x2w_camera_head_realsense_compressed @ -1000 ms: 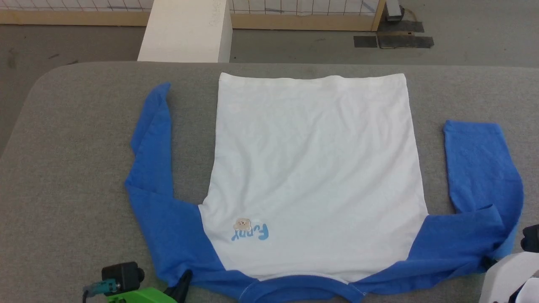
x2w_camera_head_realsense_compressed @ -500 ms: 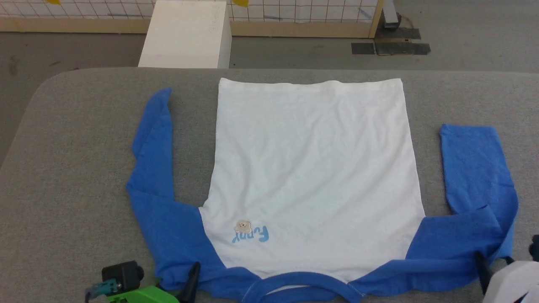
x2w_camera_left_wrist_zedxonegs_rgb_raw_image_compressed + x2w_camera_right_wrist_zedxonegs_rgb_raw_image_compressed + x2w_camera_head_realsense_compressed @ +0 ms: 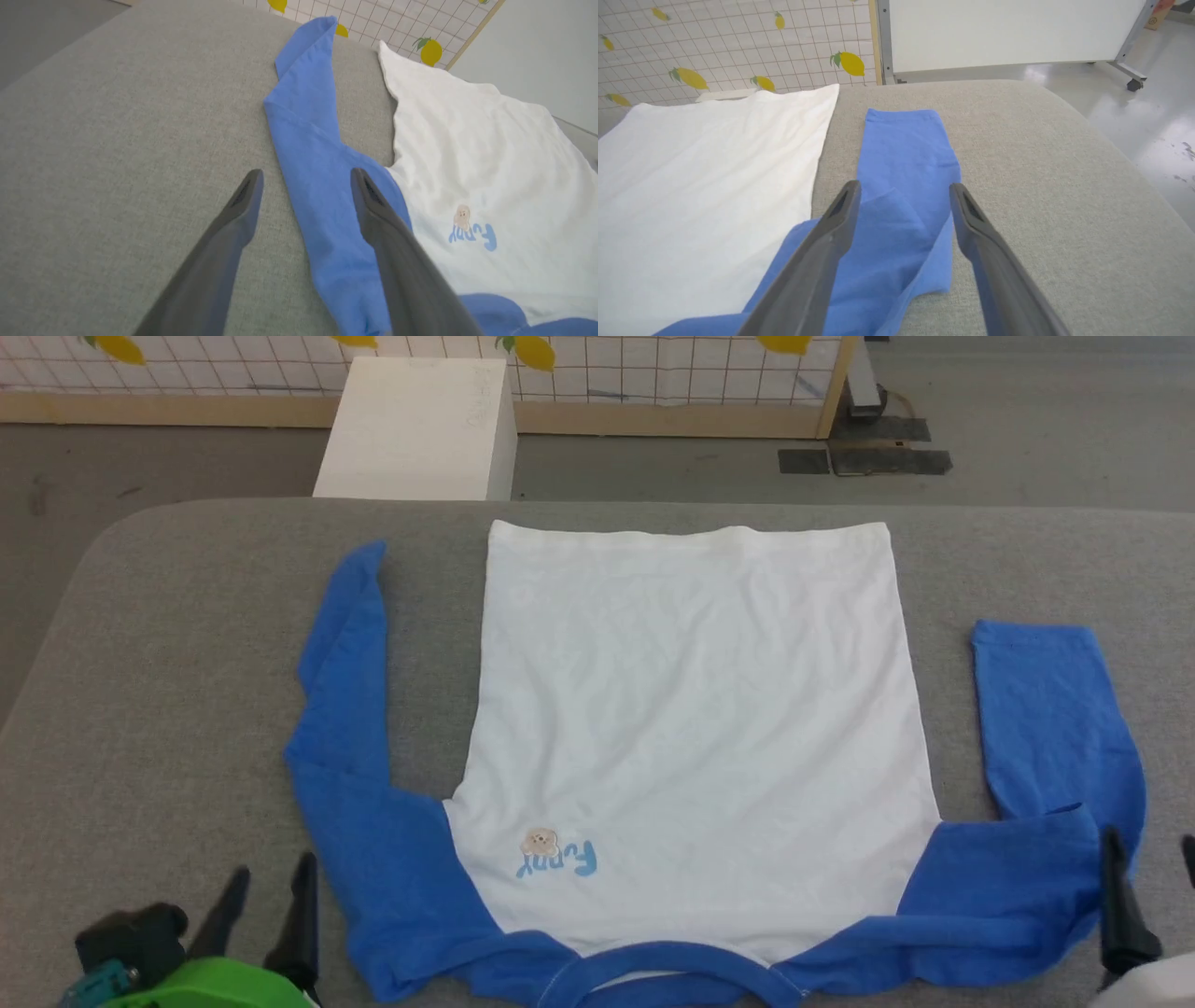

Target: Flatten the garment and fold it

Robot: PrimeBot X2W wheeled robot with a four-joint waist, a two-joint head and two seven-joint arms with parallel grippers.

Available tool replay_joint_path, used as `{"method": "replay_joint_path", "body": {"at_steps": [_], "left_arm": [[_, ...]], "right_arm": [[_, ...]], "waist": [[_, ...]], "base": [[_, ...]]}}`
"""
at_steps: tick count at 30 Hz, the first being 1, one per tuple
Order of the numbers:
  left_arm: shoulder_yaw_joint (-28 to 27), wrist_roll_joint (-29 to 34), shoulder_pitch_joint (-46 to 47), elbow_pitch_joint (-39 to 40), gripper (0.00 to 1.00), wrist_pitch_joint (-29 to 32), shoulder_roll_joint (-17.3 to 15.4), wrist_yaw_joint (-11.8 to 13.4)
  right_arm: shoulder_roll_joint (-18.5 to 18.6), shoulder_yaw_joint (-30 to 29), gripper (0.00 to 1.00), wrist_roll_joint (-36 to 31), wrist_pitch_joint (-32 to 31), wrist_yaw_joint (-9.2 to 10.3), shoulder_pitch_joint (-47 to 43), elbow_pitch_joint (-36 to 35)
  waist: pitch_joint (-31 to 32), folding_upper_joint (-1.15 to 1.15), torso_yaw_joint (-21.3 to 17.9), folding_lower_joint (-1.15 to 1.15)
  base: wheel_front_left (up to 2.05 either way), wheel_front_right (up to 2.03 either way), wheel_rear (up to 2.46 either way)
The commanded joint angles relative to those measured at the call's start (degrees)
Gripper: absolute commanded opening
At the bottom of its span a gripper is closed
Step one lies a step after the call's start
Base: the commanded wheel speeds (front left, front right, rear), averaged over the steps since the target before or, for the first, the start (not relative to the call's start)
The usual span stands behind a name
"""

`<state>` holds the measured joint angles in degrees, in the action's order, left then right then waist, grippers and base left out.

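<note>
Garment (image 3: 691, 728) lies spread (sleeves (image 3: 345, 709) bent) on grey table (image 3: 187, 663).

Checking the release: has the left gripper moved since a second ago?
Yes: left gripper has pulled leftward off the garment's blue sleeve edge, over bare table.

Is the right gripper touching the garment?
No. In the right wrist view the open right gripper frames the blue sleeve of the garment; in the head view a finger overlaps it. The gripper is raised clear of the cloth.
</note>
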<state>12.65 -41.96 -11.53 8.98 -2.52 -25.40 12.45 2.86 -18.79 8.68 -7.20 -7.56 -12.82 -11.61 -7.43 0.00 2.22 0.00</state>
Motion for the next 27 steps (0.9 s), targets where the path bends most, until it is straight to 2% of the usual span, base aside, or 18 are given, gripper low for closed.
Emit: {"method": "replay_joint_path", "body": {"at_steps": [1,5,8,15,17,23,27], "left_arm": [[-0.3,1.3,2.3,-0.1,1.00,-1.2,-0.8,-0.4],[0.0,5.3,9.5,-3.2,1.00,-2.7,-4.0,-3.0],[0.6,7.2,16.8,-7.3,1.00,-1.3,-6.5,-5.1],[3.3,8.1,34.2,-15.7,1.00,8.1,-11.7,-12.1],[3.5,7.6,38.6,-16.9,1.00,11.4,-12.8,-13.4],[4.6,7.1,49.0,-20.2,1.00,19.8,-14.0,-14.9],[5.4,7.5,53.0,-23.2,1.00,24.8,-14.7,-14.1]], "right_arm": [[0.0,1.5,1.00,-0.3,1.9,0.08,1.0,-0.3],[0.9,7.5,1.00,-0.1,7.0,0.08,3.6,-0.3],[1.3,10.1,1.00,0.1,9.3,0.08,5.9,0.3],[2.1,14.2,1.00,0.1,11.4,0.08,11.6,1.5],[2.1,14.9,1.00,-0.1,12.1,0.08,13.0,1.4],[1.8,16.8,1.00,-0.3,14.1,0.08,16.5,1.3],[1.3,18.3,1.00,-0.6,14.8,0.08,18.1,1.2]], "waist": [[-1.1,0.00,-0.9,0.00],[-4.3,0.00,-2.5,0.00],[-6.8,0.00,-3.5,0.00],[-13.6,0.00,-6.8,0.00],[-15.4,0.00,-7.9,0.00],[-19.2,0.00,-10.8,0.00],[-20.6,0.00,-12.2,0.00]], "base": [[0.00,0.00,0.00],[0.00,0.00,0.00],[0.00,0.00,0.00],[0.00,0.00,0.00],[0.00,0.00,0.00],[0.00,0.00,0.00],[0.00,0.00,0.00]]}}
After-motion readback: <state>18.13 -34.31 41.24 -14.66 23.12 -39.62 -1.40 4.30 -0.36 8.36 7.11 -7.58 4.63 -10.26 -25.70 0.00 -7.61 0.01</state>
